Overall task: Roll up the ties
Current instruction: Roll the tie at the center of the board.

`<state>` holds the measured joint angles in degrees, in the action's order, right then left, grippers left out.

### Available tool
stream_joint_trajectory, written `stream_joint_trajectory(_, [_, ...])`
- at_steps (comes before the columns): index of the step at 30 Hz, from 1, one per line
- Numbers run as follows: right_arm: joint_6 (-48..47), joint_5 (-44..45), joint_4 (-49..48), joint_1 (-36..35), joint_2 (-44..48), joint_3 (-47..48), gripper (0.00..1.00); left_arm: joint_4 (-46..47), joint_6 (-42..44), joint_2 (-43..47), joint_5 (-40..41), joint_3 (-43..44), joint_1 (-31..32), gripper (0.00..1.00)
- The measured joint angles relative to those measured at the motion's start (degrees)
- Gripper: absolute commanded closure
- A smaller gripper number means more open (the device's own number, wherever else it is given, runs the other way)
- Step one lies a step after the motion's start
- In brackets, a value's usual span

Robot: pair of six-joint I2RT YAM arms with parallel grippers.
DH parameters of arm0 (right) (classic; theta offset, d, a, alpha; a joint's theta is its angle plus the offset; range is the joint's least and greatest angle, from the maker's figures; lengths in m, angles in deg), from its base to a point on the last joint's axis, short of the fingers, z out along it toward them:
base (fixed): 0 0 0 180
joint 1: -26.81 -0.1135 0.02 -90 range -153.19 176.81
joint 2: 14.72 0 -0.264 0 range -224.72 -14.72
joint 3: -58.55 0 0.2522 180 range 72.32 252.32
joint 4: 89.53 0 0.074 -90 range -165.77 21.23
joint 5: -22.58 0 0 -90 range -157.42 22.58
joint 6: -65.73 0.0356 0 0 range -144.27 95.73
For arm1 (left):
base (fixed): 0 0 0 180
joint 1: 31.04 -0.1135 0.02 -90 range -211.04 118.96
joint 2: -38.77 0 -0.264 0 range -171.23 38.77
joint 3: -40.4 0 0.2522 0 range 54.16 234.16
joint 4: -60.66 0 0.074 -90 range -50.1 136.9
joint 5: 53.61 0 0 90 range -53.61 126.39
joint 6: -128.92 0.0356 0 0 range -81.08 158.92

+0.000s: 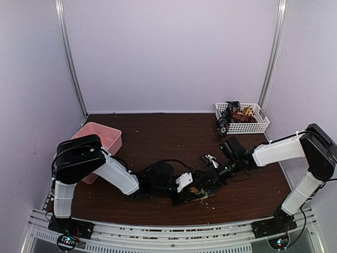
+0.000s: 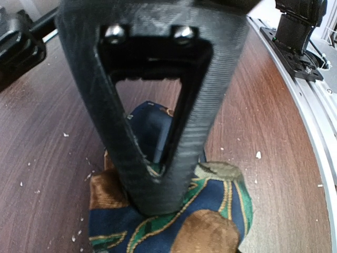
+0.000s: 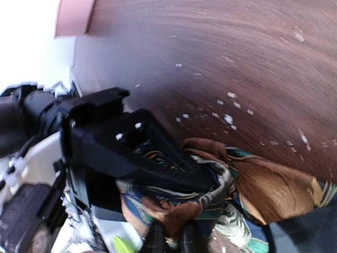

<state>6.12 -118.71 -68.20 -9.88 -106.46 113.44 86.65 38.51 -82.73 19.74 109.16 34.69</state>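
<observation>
L pincer (image 2: 158,182) clamped on blue-brown tie (image 2: 210,229), R pincer (image 1: 217,177) beside it

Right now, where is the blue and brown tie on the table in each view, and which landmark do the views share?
Top external: the tie lies low, just right of the centre.
Left wrist: the tie fills the bottom centre.
Right wrist: the tie is at the lower right.
Shared landmark: the dark wooden table with pale crumbs.

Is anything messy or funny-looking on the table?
Yes. Pale crumbs are sprinkled across the brown table, and one dark tie droops over the edge of the white basket instead of lying inside.
</observation>
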Motion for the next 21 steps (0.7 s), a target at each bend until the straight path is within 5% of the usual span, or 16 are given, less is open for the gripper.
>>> stream_joint_trajectory(4, [-1.09, -0.31, 0.09, 0.13, -0.68, 0.17, 1.0, -1.31, 0.44, 0.72, 0.33, -0.39, 0.0, 0.39])
stream_joint_trajectory(8, [-2.51, -0.33, -0.33, 1.88, -0.87, -0.83, 1.0, -2.54, 0.63, 1.62, 1.03, -1.36, 0.02, 0.29])
stream_joint_trajectory(21, [-4.48, 3.56, -0.96, 5.66, -0.9, -4.76, 1.0, -1.95, -1.05, 2.05, 3.06, -1.53, 0.15, 0.21])
